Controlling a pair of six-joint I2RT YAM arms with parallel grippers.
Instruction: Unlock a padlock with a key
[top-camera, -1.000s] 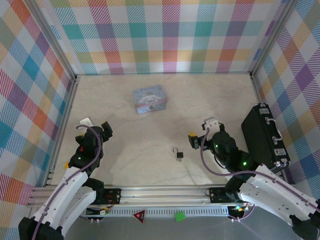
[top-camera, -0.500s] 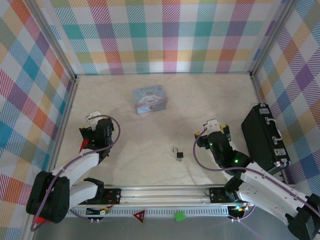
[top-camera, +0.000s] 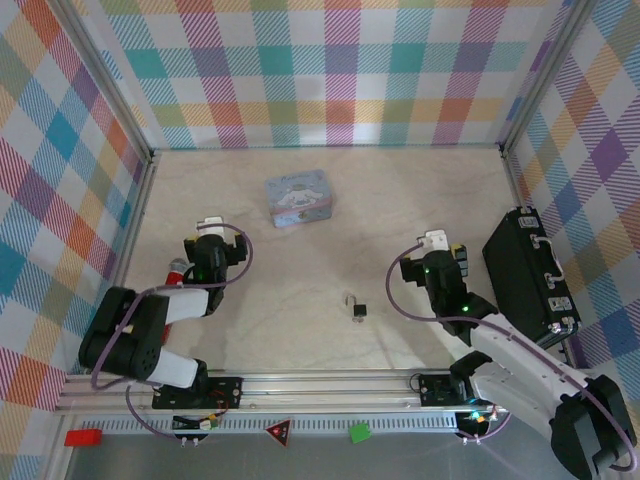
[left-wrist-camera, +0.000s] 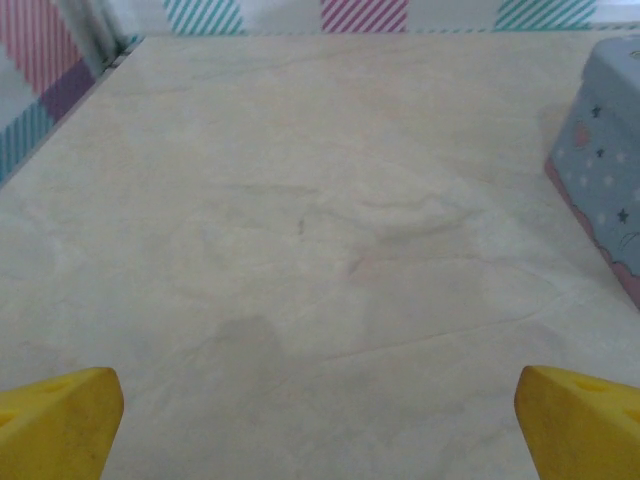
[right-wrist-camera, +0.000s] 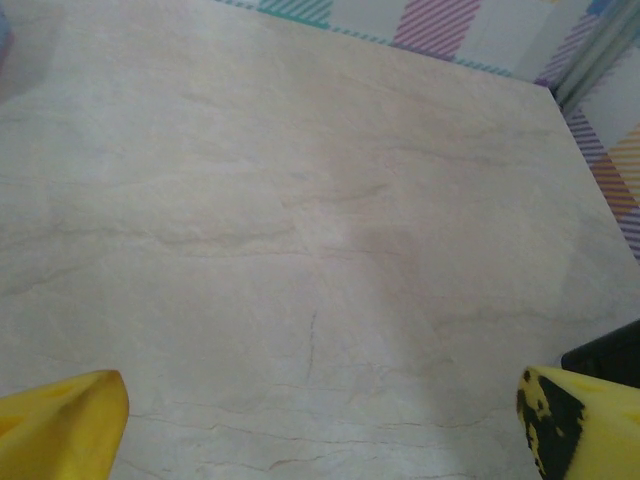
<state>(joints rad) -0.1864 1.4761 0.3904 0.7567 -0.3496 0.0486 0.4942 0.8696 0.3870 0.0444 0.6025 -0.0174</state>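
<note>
The padlock (top-camera: 357, 308), a tiny black body with a thin silvery shackle, lies on the table near the front middle. I cannot tell the key apart from it at this size. My left gripper (top-camera: 209, 243) is well to the padlock's left. Its yellow fingertips (left-wrist-camera: 60, 420) stand wide apart over bare table, so it is open. My right gripper (top-camera: 440, 256) is to the padlock's right. It is open too, with yellow fingertips (right-wrist-camera: 62, 425) far apart and nothing between them.
A pale blue cartoon tin (top-camera: 299, 197) sits at the back middle, and its side (left-wrist-camera: 610, 170) shows to the right in the left wrist view. A black case (top-camera: 525, 270) lies along the right wall. A red stick (top-camera: 177, 267) lies beside the left arm.
Both arms have come down towards the table. The left gripper has shifted right and slightly away, the right gripper right. Both stay open; the padlock has not moved.
</note>
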